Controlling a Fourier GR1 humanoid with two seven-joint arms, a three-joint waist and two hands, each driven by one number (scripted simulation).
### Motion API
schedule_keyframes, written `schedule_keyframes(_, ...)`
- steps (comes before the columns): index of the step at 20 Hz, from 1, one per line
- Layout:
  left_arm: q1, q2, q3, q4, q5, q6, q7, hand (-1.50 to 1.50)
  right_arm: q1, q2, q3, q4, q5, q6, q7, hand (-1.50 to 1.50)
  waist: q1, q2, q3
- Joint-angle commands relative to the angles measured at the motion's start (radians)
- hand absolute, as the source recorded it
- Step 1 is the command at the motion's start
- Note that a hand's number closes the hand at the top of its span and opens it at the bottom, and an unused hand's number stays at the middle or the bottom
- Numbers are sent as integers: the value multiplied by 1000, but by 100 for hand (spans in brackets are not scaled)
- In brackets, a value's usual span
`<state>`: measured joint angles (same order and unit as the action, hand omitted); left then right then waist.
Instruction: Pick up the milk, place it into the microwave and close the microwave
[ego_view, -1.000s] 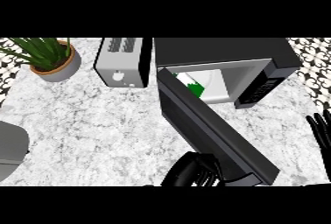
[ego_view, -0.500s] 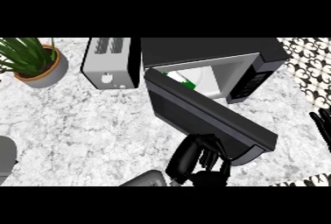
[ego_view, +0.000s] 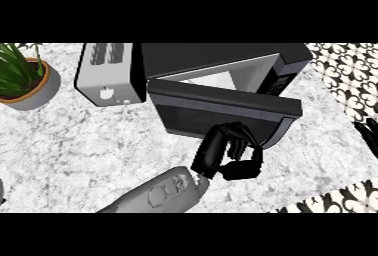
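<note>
Counter (ego_view: 81, 145) holds the microwave (ego_view: 221, 57), and its door (ego_view: 221, 112) is half shut. Milk is hidden behind the door, likely inside. Toaster (ego_view: 109, 72) and plant (ego_view: 22, 75) stand aside, not in the way. The left hand (ego_view: 221, 152) presses the door, fingers a bit bent, holding nothing. Next it should push the door fully shut. The right hand (ego_view: 367, 135) rests open at the edge.

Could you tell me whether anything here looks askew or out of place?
Only the microwave door: it stands ajar, angled away from the microwave, with the left hand against its front. Nothing looks spilled or damaged.
</note>
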<state>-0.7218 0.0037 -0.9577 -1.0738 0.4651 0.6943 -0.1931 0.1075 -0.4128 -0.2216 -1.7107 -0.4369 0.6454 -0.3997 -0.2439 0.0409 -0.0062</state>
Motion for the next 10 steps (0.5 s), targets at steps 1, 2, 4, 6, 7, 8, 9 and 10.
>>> schedule_keyframes(1,-70,-4,59,43,77,32,-4,150,-7,-17,0,-21,-55,30,17,-150,-31,10,0)
schedule_keyframes(2,-86,-4,66,49,84,51,-7,150,-6,-16,7,-23,-60,25,29,-150,-41,11,0)
schedule_keyframes(4,-103,-4,102,69,115,46,-33,150,-10,-20,9,-33,-82,28,40,-150,-48,20,-2)
schedule_keyframes(6,-115,-4,160,56,159,49,-80,150,-8,-31,3,-27,-98,38,46,-150,-50,26,-3)
schedule_keyframes(7,-131,-4,169,68,170,51,-80,150,-26,-35,5,-40,-108,31,56,-150,-55,29,-5)
schedule_keyframes(8,-136,-4,172,84,178,41,-94,150,-23,-39,8,-46,-116,34,64,-150,-61,30,-4)
schedule_keyframes(9,-149,-4,182,90,192,49,-97,150,-37,-55,2,-49,-134,39,73,-150,-61,30,-4)
schedule_keyframes(10,-152,-4,195,111,193,46,-122,150,-18,-50,6,-51,-133,44,71,-150,-75,34,-3)
